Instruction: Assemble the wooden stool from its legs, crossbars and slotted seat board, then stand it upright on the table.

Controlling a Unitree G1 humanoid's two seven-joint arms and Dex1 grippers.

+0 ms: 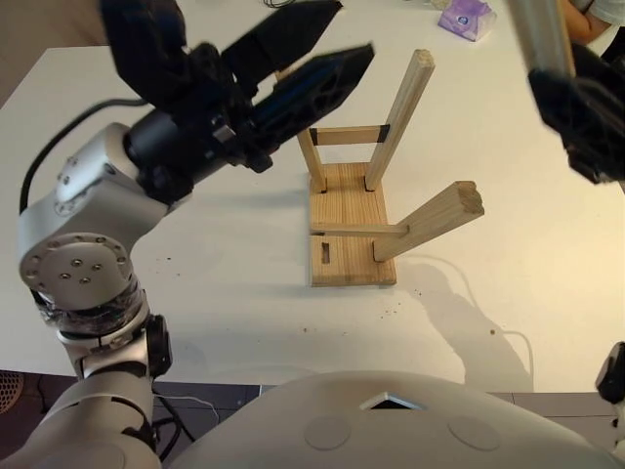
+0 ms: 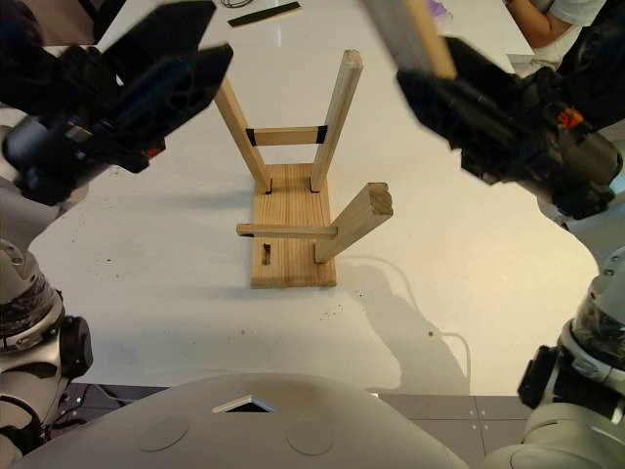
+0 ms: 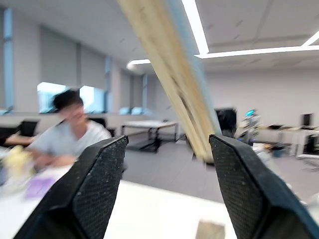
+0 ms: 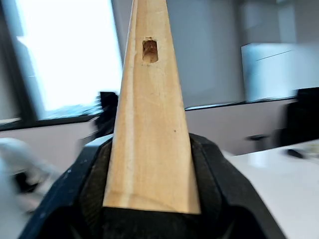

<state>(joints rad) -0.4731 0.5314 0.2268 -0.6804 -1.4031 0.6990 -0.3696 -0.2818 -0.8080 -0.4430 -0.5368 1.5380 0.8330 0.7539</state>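
Gripping a loose wooden leg (image 4: pixel 149 99), the right gripper (image 4: pixel 152 147) has both fingers pressed against the leg's sides and holds it raised above the table's (image 1: pixel 195 244) right side. A small mortise hole shows near the leg's far end. The left gripper (image 1: pixel 352 27) hangs over the table's left side with its fingers (image 3: pixel 94 189) spread wide, holding and touching nothing.

Between the two arms the slotted seat board (image 1: pixel 347 200) lies flat on the table. Two legs (image 1: pixel 400 117) stand in its far end, joined by a crossbar (image 1: pixel 350 135). A third leg (image 1: pixel 435 217) sits in the near right corner, leaning outward, with a second crossbar (image 1: pixel 356 230) reaching from it across the board. The near left slot (image 1: pixel 323 254) is bare.

A purple packet (image 1: pixel 467 18) lies at the table's far edge. From the head, the held leg's upper end is cut off; in the left wrist view it appears blurred beyond the spread fingers.
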